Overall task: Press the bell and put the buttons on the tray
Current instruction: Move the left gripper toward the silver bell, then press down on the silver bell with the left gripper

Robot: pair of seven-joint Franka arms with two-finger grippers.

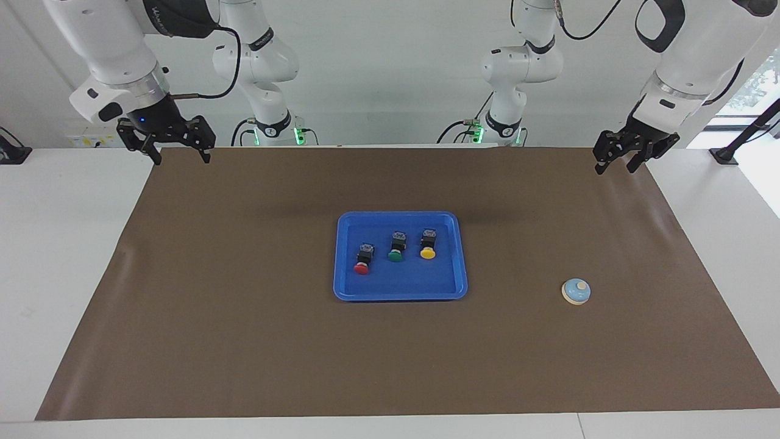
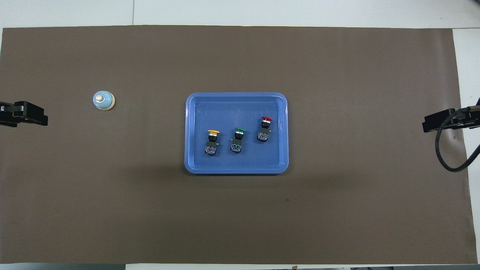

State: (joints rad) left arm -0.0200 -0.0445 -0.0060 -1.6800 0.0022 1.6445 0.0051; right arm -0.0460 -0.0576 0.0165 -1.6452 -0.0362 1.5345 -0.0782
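You have all three buttons lying on their sides in the tray (image 1: 400, 291), which sits mid-worktop on the brown mat (image 1: 244, 317); the red button (image 1: 363, 258), the green button (image 1: 396, 246) and the yellow button (image 1: 428, 243) lie in a loose row, apart from one another, caps pointing away from the robots; the yellow one lies toward the left arm's end, the red one toward the right arm's end and a little farther from the robots than the other two. Your bell (image 1: 576, 291) stands upright on the mat, well apart from the tray, toward the left arm's end of the worktop. Your left gripper (image 1: 620, 163) hangs over the mat's corner at its own end, fingers spread and holding nothing; your right gripper (image 1: 180, 157) hangs over the mat's corner at its end, fingers wide apart and holding nothing; the left arm is moving, the right arm waits.
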